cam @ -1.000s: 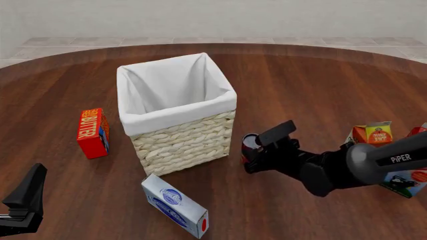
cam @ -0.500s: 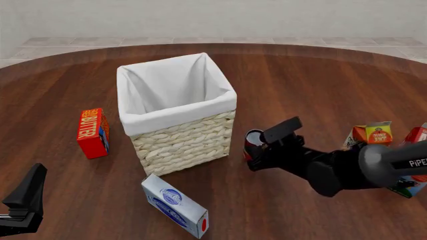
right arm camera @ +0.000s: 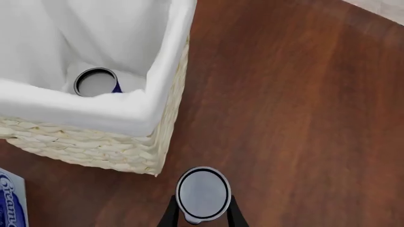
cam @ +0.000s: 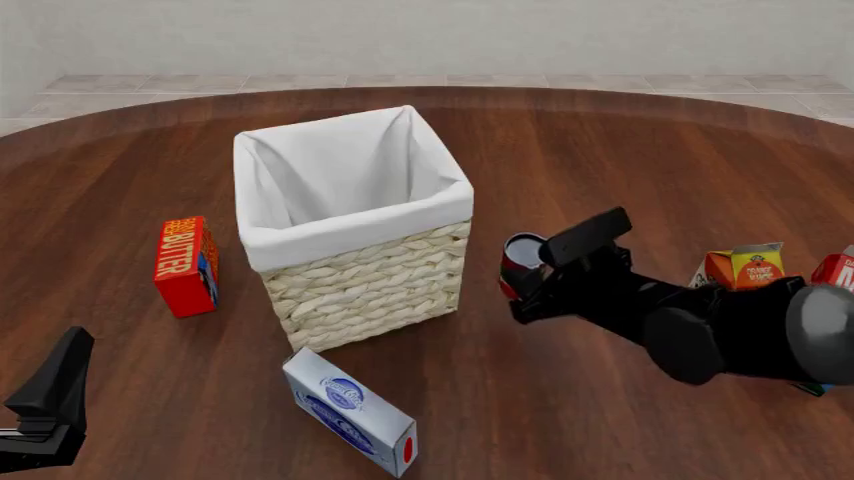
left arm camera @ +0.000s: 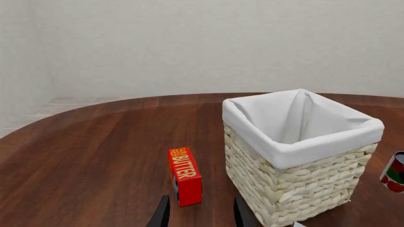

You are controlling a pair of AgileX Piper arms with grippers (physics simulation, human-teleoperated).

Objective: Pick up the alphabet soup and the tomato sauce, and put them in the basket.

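red and green, the tomato sauce can (cam: 519, 262) sits pinched between my right fingers (right arm camera: 201, 213), lifted off the desk (cam: 641, 170) just right of the basket (cam: 367, 280). the alphabet soup can (right arm camera: 96, 81) stands upright inside the basket, in a corner of the white liner. my left fingers (left arm camera: 198, 213) are parted and empty, low at the near left, pointing toward the butter box (cam: 186, 265).

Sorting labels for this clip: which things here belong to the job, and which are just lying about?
Job:
- alphabet soup, in the basket
- tomato sauce, held by the right gripper

Lying about:
- butter box
- cream cheese box
- orange carton
- left gripper, idle
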